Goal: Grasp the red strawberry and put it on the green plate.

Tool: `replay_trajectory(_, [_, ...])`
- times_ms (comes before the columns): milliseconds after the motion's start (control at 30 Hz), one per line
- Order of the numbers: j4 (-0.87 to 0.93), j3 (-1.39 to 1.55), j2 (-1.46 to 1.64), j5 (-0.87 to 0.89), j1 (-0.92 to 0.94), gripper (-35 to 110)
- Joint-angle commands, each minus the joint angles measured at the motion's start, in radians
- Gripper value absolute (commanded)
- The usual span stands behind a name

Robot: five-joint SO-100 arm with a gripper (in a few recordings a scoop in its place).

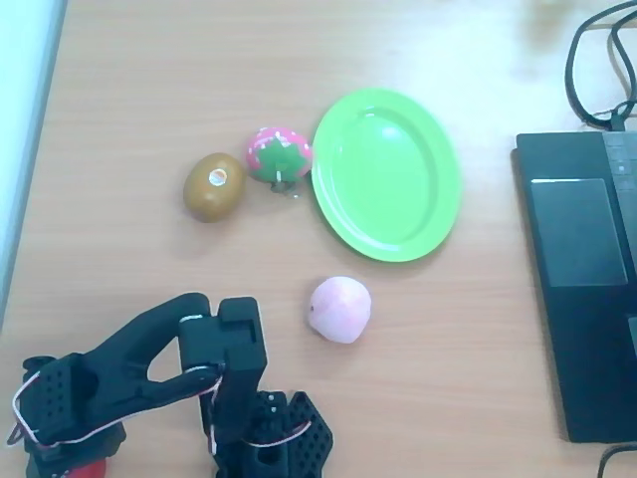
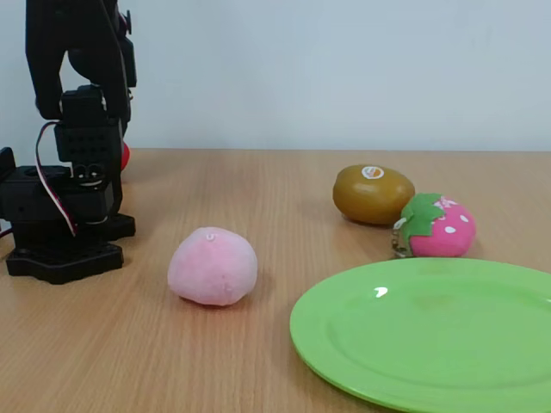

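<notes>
1. We spot the strawberry [image 1: 90,469] away from the arm, right beside the plate [image 1: 386,174].
2. Claw state: we cannot tell.
3. Looks light, smooth, round; we'd pinch its middle.

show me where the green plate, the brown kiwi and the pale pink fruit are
green plate [image 1: 438,214], overhead view, on its bare right rim
brown kiwi [image 2: 373,196], fixed view, on the middle of its brown skin, below the sticker
pale pink fruit [image 1: 340,310], overhead view, on the centre of its rounded top
</notes>
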Motion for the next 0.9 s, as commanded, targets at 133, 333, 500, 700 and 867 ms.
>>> replay_trajectory(133, [0.009,-0.017,0.012,-0.002,-0.018,35])
replay_trajectory(333, [0.008,-0.020,0.012,-0.002,-0.012,27])
replay_trajectory(500, [0.006,-0.021,0.009,-0.002,-0.009,20])
replay_trajectory(700, [0.003,-0.025,0.006,0.025,0.008,18])
replay_trajectory(867, [-0.002,-0.071,-0.015,0.109,0.080,18])
